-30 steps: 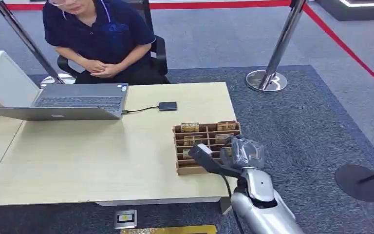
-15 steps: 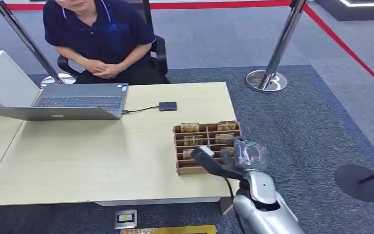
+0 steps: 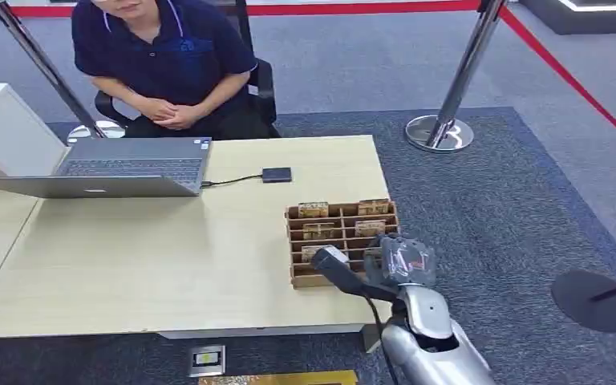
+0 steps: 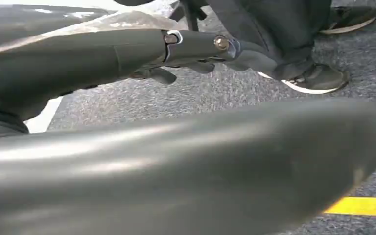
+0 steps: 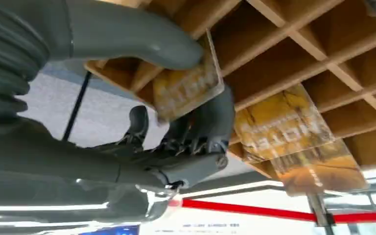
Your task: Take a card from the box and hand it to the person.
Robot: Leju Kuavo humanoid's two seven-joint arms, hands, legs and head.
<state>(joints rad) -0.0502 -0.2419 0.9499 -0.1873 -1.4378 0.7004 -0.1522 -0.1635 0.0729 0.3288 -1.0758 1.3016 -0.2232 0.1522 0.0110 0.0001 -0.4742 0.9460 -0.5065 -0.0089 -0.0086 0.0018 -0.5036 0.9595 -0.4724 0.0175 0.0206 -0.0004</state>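
The person in a dark blue shirt (image 3: 164, 60) sits at the table's far left, well apart from the partitioned wooden box (image 3: 341, 241) on the right. In the box's near right corner, the right hand (image 5: 176, 112) pinches a yellow printed card (image 5: 188, 85) between thumb and fingers, the card not yet clear of its slot. It could snag on a divider and slip out. Other compartments hold similar cards; several look empty. Whether the left hand's fingers are spread or curled, I cannot tell.
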